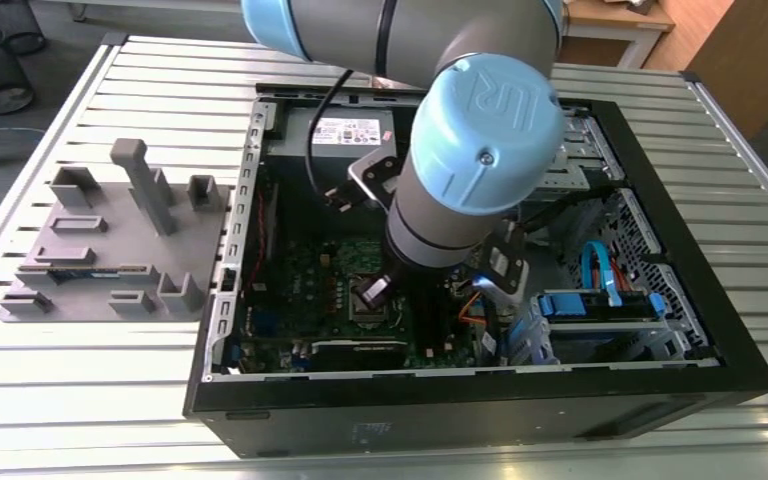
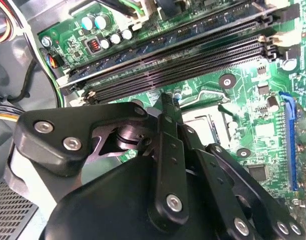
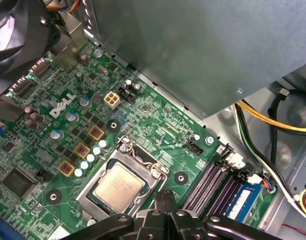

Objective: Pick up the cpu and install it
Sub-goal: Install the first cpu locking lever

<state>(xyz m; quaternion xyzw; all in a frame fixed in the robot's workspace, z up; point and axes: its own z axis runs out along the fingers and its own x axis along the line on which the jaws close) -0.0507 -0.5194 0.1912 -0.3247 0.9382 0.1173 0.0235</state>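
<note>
Silvery-grey metal tops the small flat square cpu [image 3: 117, 186], which lies seated in its socket on the green motherboard [image 3: 158, 120], ringed by the silver metal socket frame [image 3: 123, 150]. In the first wrist view the black gripper [image 3: 164, 192] hangs just beside the frame's corner, between it and the long black memory slots [image 3: 213, 187]. Its fingertips are pressed together with nothing between them, apart from the chip. In the exterior view the grey and light-blue arm [image 1: 478, 150] reaches steeply down into the open black computer case [image 1: 491, 400], which lies on a slatted metal table [image 1: 91, 400].
</note>
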